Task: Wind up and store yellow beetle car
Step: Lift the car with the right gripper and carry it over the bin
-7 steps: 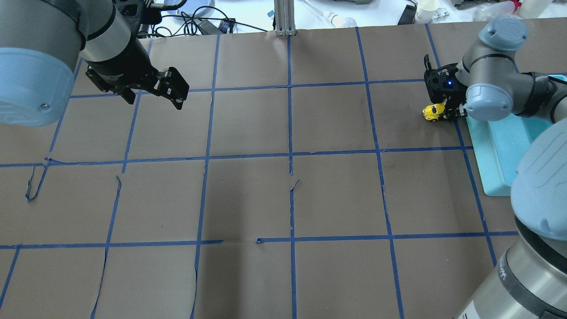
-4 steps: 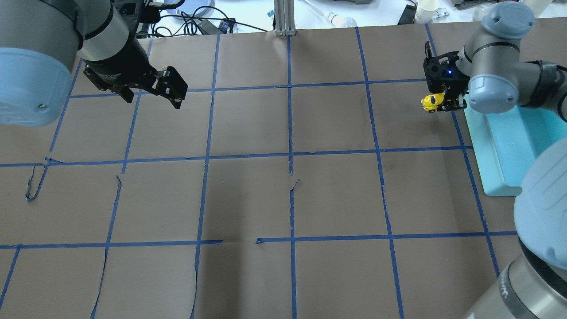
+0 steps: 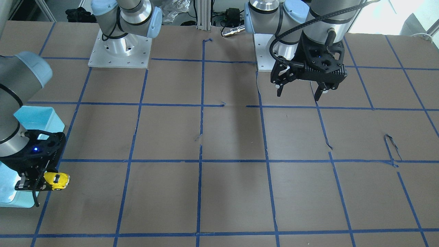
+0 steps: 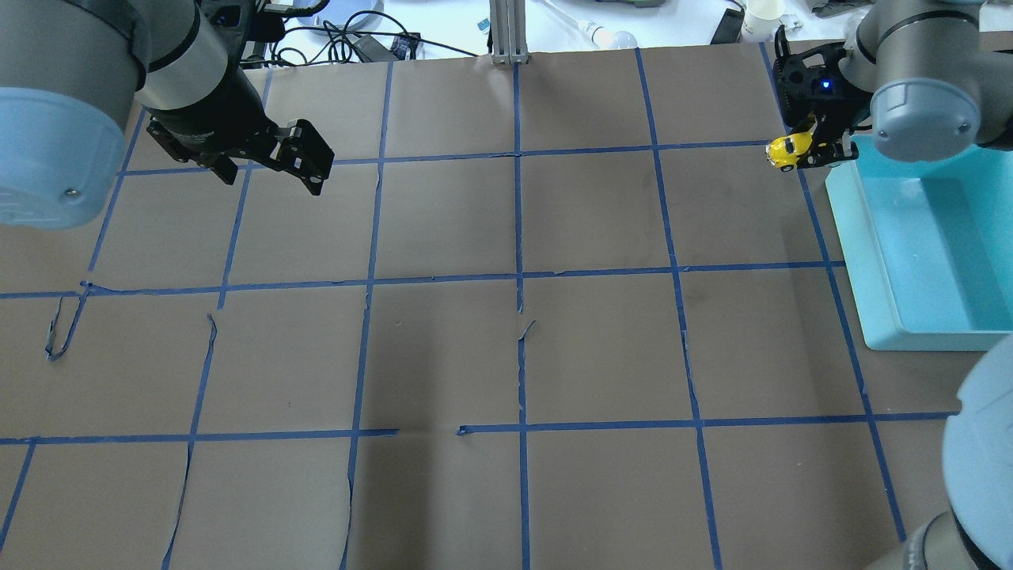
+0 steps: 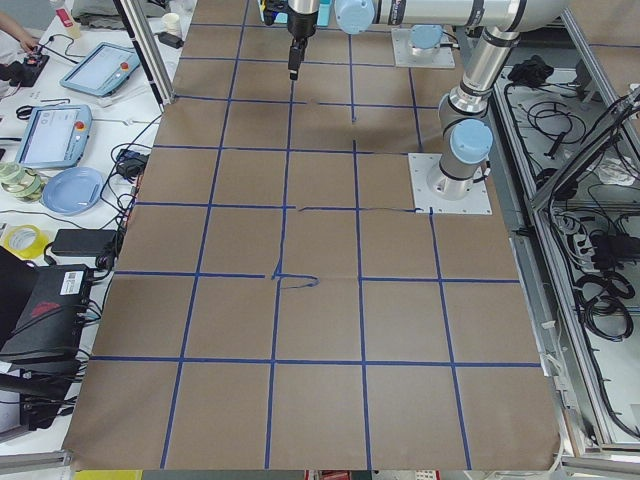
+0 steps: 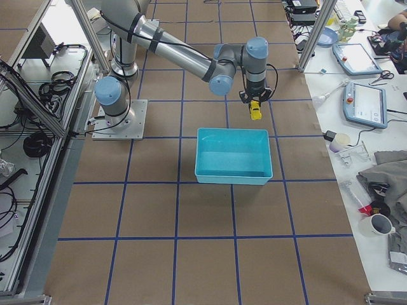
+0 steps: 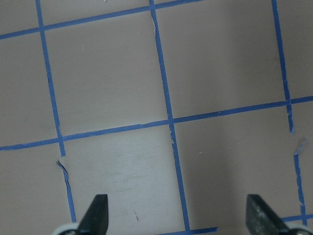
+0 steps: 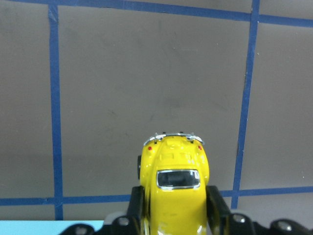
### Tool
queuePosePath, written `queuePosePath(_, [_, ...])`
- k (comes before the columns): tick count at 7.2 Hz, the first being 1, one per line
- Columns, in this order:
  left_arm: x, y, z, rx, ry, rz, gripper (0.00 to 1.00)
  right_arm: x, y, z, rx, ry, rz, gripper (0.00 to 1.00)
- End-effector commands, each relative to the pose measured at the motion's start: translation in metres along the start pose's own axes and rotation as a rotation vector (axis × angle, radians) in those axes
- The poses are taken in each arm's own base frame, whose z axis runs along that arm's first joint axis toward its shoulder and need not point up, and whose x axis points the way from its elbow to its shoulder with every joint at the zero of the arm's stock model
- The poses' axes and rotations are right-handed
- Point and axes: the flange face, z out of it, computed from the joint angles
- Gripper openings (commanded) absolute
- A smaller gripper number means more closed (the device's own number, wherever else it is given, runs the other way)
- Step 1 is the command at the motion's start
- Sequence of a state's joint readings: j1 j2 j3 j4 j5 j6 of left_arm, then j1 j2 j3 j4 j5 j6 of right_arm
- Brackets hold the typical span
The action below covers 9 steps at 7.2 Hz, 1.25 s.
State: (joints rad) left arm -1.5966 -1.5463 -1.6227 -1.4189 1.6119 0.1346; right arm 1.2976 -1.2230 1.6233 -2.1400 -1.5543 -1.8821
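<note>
The yellow beetle car (image 4: 789,150) is held in my right gripper (image 4: 809,149), whose fingers are shut on its sides, lifted above the table at the far right. It shows in the right wrist view (image 8: 174,188) between the fingers, rear end pointing away, and in the front-facing view (image 3: 57,180). In the right side view the car (image 6: 255,112) hangs just beyond the bin's far rim. My left gripper (image 4: 305,162) is open and empty, hovering over the far left of the table; it also shows in the front-facing view (image 3: 297,92) and the left wrist view (image 7: 177,215).
A light-blue open bin (image 4: 922,245) stands at the table's right edge, right beside the right gripper; it also shows in the right side view (image 6: 232,154). The table is brown paper with a blue tape grid (image 4: 518,281). Cables and clutter lie beyond the far edge.
My right gripper has lifted the car off the table and carried it toward the far edge, beside the bin's far corner. The left arm has barely moved.
</note>
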Motion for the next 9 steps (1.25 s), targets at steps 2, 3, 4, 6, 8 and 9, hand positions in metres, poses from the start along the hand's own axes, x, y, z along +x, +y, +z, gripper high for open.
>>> queuePosePath(2, [0.0, 0.0, -0.002, 0.004, 0.001, 0.0, 1.0, -0.027, 0.099, -0.01, -0.035, -0.043, 0.14, 0.01])
queuePosePath(3, [0.0, 0.0, -0.003, 0.006, -0.001, 0.0, 1.0, -0.035, 0.124, -0.008, -0.042, -0.051, 0.146, 0.0])
queuePosePath(4, [0.0, 0.0, -0.002, 0.005, 0.001, -0.001, 1.0, -0.044, 0.154, -0.001, -0.042, -0.062, 0.158, 0.0])
queuePosePath(6, [0.0, 0.0, -0.003, 0.006, 0.0, -0.001, 1.0, -0.078, 0.191, 0.036, -0.011, -0.13, 0.223, 0.0])
queuePosePath(8, [0.0, 0.0, -0.002, 0.005, 0.001, -0.003, 1.0, -0.106, 0.201, 0.064, 0.004, -0.138, 0.172, 0.01])
queuePosePath(9, [0.0, 0.0, -0.002, 0.005, 0.001, -0.004, 1.0, -0.11, 0.202, 0.067, 0.011, -0.14, 0.137, 0.01])
